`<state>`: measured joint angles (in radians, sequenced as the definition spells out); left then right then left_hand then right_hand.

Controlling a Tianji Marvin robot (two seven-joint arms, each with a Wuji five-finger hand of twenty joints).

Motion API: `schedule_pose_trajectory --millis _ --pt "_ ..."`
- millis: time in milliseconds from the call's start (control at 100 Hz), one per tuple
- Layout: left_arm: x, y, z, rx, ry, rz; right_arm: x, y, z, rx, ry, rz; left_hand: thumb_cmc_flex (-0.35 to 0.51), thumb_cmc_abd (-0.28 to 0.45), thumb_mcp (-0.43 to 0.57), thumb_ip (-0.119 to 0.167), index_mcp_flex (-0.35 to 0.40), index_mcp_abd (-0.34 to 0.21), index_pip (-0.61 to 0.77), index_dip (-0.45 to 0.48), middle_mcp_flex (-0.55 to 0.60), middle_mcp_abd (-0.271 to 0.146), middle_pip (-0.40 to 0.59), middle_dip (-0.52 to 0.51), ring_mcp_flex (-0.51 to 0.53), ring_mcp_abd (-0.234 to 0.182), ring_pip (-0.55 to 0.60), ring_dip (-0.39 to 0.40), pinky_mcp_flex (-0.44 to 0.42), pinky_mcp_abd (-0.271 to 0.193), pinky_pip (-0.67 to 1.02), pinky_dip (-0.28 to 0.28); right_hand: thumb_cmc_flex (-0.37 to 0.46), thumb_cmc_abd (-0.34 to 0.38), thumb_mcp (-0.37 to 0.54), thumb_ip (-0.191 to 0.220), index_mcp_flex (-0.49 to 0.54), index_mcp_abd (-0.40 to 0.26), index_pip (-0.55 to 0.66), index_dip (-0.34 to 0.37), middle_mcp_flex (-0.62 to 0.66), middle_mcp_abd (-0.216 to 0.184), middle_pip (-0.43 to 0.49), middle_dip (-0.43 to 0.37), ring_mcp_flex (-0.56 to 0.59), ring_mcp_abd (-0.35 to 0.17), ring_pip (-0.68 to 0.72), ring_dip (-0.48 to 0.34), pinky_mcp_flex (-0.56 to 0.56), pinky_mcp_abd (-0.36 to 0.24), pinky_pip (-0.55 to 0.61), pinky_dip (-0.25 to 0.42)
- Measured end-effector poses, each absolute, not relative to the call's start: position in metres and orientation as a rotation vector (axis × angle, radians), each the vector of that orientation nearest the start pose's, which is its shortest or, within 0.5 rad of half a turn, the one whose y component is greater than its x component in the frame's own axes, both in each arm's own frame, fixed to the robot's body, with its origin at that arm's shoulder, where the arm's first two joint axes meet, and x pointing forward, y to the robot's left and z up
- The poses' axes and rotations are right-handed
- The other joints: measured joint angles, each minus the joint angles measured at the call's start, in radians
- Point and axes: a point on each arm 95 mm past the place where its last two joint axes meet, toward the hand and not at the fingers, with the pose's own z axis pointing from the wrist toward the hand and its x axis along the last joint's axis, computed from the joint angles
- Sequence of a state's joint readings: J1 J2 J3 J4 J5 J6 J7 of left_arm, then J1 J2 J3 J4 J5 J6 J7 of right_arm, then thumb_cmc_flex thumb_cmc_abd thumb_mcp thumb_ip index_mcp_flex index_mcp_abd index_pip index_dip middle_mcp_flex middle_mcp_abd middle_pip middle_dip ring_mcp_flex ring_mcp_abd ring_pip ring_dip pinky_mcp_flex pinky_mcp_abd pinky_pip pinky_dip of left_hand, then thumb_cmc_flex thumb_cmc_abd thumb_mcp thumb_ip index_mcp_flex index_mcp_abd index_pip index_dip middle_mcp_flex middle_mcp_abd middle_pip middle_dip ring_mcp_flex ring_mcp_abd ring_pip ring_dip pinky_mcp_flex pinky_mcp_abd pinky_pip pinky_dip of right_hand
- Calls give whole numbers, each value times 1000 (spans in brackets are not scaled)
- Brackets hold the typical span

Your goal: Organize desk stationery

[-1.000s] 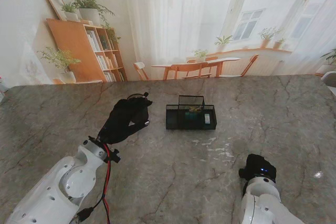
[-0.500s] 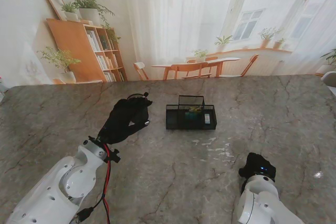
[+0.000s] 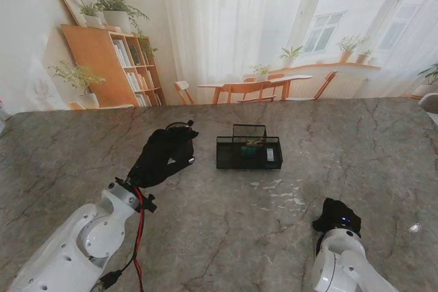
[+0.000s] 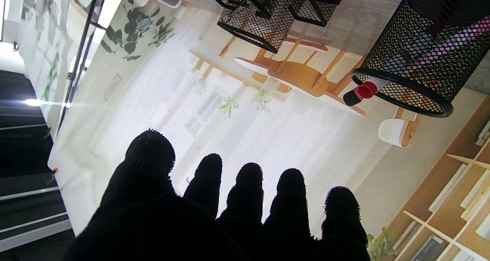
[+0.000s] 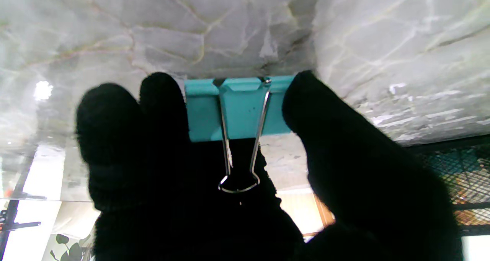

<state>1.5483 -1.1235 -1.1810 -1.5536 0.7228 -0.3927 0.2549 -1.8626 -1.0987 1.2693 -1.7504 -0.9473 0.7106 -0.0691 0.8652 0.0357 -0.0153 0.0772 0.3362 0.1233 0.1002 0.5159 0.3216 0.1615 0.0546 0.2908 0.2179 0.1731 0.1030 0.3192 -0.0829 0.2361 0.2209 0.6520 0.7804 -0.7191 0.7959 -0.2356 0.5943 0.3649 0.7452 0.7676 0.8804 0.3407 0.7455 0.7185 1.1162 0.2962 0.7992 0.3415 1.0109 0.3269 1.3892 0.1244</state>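
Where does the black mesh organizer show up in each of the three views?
Stand view: the organizer sits mid-table, right of the left hand.
Left wrist view: its mesh compartments lie past the fingers, beside a round mesh cup.
Right wrist view: only a mesh corner at the picture's edge, past the right hand holding a teal clip.
Shared landmark: the marble table.

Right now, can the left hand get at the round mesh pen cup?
Probably yes. The left hand is open, holds nothing, and the round mesh pen cup sits just beyond its fingertips with nothing visible between. The stand view hides the cup behind that hand.
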Motion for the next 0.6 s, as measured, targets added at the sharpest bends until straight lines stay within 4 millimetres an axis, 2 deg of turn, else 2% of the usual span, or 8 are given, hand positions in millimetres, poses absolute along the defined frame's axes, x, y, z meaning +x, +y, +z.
schedule_pose_trajectory --millis 60,130,280,290,310,350,380,600 --pt "391 -31 -305 -1141 1297 -2122 310 -59 -373 1650 1054 843 0 0 0 0 0 0 0 0 0 0 0 0 0 0 0 0 0 0 0 0 6 -5 0 -2 0 -1 11 -8 2 -3 0 0 3 0 -1 -1 4 0 7 0" --pt "391 -31 -305 -1141 1297 -2122 310 -59 -372 1658 1044 851 0 0 0 0 0 0 0 0 0 0 0 0 0 0 0 0 0 0 0 0 15 -7 0 -29 0 -6 41 -34 10 -5 0 0 7 -6 -1 -2 6 -4 13 0" --pt "391 -31 -305 -1141 1297 -2121 309 -57 -367 1683 1008 889 0 0 0 0 0 0 0 0 0 0 0 0 0 0 0 0 0 0 0 0 34 -15 0 -30 0 -11 62 -46 12 -6 0 0 12 -12 -1 -2 9 -11 19 0" --pt "391 -31 -305 -1141 1297 -2121 310 -57 -367 1684 1006 892 0 0 0 0 0 0 0 0 0 0 0 0 0 0 0 0 0 0 0 0 40 -15 6 -28 0 -12 64 -46 13 -7 0 0 14 -17 -1 -3 11 -11 19 0" --pt "391 -31 -305 -1140 1297 -2121 310 -57 -366 1684 1003 895 0 0 0 0 0 0 0 0 0 0 0 0 0 0 0 0 0 0 0 0 93 0 70 -17 0 -14 66 -46 23 -15 0 0 29 -69 -1 -13 17 -53 20 0" --pt "391 -31 -305 -1140 1297 -2121 310 -56 -364 1683 999 901 0 0 0 0 0 0 0 0 0 0 0 0 0 0 0 0 0 0 0 0 115 -2 110 -15 0 -24 66 -46 23 -17 0 0 29 -88 0 -13 19 -72 22 0" --pt "391 -31 -305 -1140 1297 -2121 310 -56 -363 1682 997 906 0 0 0 0 0 0 0 0 0 0 0 0 0 0 0 0 0 0 0 0 142 -1 139 0 0 -25 66 -46 27 -25 0 0 39 -128 3 -13 19 -93 22 0" --pt "391 -30 -305 -1139 1296 -2121 315 -52 -354 1720 913 959 0 0 0 0 0 0 0 0 0 0 0 0 0 0 0 0 0 0 0 0 162 -1 160 9 1 -26 80 -58 39 -29 1 1 39 -138 5 -13 21 -107 25 0"
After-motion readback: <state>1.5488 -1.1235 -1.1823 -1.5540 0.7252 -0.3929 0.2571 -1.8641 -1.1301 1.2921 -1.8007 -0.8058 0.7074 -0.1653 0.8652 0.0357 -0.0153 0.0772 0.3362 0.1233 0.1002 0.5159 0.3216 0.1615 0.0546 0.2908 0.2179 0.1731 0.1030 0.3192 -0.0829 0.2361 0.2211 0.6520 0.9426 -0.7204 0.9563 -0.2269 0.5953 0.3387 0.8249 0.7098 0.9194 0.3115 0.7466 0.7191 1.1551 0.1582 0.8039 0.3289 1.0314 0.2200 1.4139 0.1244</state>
